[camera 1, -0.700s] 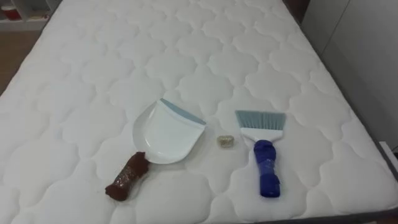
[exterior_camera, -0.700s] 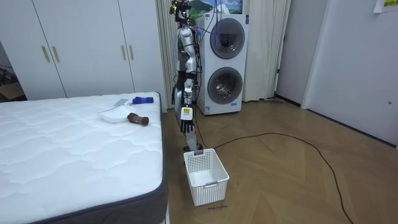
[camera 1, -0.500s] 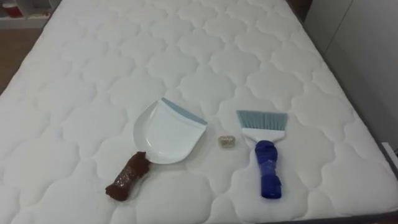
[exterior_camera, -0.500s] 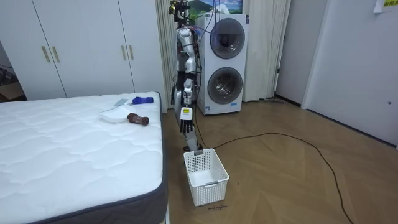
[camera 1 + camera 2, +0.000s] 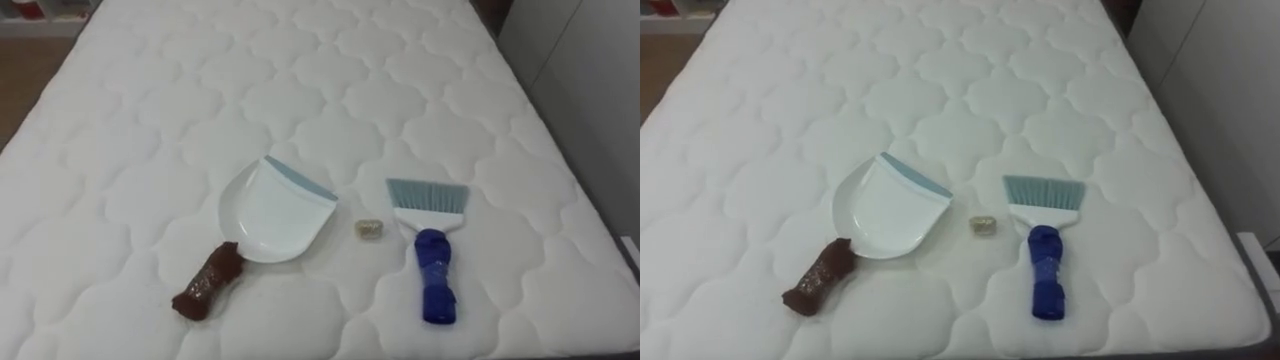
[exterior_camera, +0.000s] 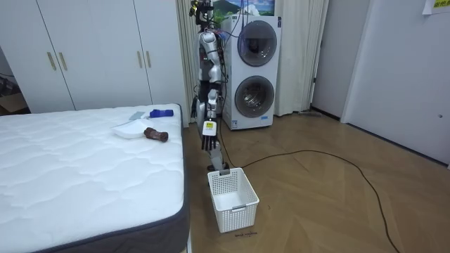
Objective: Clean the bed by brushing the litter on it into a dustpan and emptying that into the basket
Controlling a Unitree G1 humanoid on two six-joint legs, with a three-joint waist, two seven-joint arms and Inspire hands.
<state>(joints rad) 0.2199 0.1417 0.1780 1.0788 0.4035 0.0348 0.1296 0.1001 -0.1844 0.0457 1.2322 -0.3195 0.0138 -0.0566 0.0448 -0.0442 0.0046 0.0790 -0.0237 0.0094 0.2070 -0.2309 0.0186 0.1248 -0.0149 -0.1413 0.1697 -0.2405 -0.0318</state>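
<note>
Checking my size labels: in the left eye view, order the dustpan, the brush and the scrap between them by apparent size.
1. Dustpan: largest, longer and much broader.
2. Brush: clearly smaller.
3. Scrap: by far the smallest.

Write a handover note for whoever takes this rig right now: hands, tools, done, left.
Left hand: hangs by the robot's side at the bed's edge, fingers relaxed, empty.
The dustpan and brush lie flat on the mattress, a small scrap between them, touching neither. A white basket stands on the floor beside the robot.
Done: nothing swept.
Left: grasp both tools, sweep the scrap into the dustpan, probably tip it into the basket.
</note>
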